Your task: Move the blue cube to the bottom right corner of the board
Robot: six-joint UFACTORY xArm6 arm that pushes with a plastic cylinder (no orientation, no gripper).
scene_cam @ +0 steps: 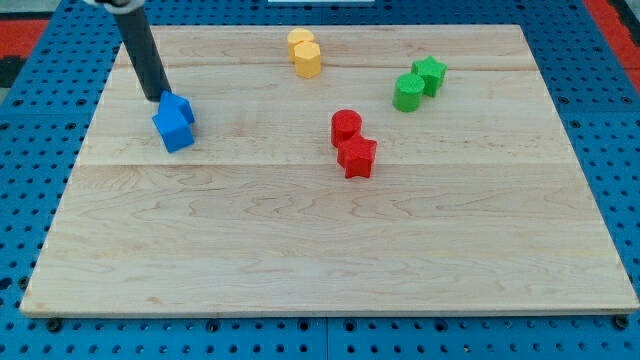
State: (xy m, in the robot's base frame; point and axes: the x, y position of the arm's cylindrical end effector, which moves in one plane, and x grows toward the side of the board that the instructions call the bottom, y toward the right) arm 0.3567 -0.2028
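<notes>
the wooden board [330,260] fills most of the view and serves as the landmark here; it lies on a blue pegboard table [30,200]. the board's near part, toward the view's bottom, carries nothing.

toward the board's middle, slightly to the view's right, a red star block [357,156] sits with a red cylinder [346,126] touching it on its far side.

at the board's left side, in the far half, stands the blue cube [172,128], with a second blue block [182,109] of unclear shape pressed against its far side. my tip [156,98] is just beyond this blue pair, at its far left edge, touching or nearly touching the farther blue block; the dark rod rises from there to the view's top left. the arm has no claw, so there is nothing released or clenched to report.

at the board's far right, a green cylinder [408,92] touches a green star block [431,73].

nearest the board's far edge, around its centre, two yellow blocks [304,53] stand together, touching.
</notes>
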